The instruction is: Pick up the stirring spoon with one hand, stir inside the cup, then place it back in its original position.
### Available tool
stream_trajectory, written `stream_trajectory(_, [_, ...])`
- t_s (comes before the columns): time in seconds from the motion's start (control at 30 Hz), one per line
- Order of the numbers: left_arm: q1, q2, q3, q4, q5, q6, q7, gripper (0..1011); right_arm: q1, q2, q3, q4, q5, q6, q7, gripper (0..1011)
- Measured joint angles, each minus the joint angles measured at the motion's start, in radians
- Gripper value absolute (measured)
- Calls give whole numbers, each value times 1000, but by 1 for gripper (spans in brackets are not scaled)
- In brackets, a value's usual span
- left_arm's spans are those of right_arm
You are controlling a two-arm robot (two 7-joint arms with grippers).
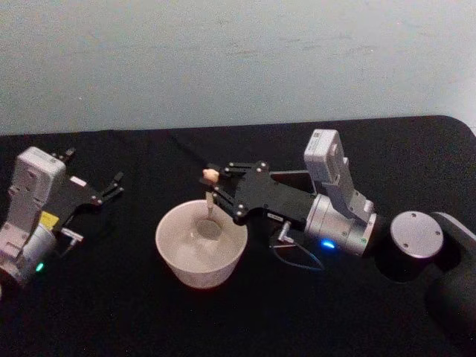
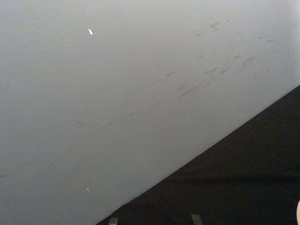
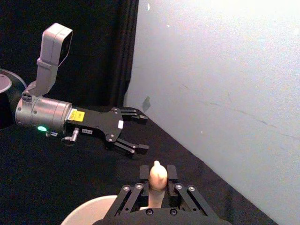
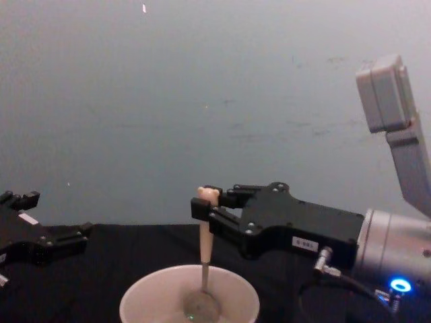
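We've got the right gripper (image 1: pixel 216 187) pinching the spoon (image 4: pixel 203 250) just under its bear top, centre of the head view. The spoon stands near upright, bowl end down in the cup (image 1: pixel 201 271) directly below. Left gripper (image 1: pixel 93 167) is spread open at far left, well apart.

The stirring spoon (image 4: pixel 204 259) stood nearly upright in the cup (image 1: pixel 197 271), its shiny bowl resting on the bottom and its pale bear-head top pinched in the right pincer (image 4: pixel 204 200). The wide cream cup sat mid-tabletop, toward the near edge.
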Motion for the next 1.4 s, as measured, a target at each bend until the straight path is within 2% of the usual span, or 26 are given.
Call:
stream_trajectory(0.37, [0, 0, 0, 0, 0, 0, 0, 1001, -33, 32, 24, -46, 4, 15, -5, 214])
stream_trajectory(0.8, [0, 0, 0, 0, 0, 0, 0, 1001, -109, 86, 41, -145, 41, 53, 1, 214])
stream_trajectory(1.1, [0, 0, 0, 0, 0, 0, 0, 1001, -134, 97, 17, -192, 67, 72, 31, 214])
stream_trajectory(1.4, [0, 0, 0, 0, 0, 0, 0, 1001, -101, 67, -16, -156, 61, 62, 46, 214])
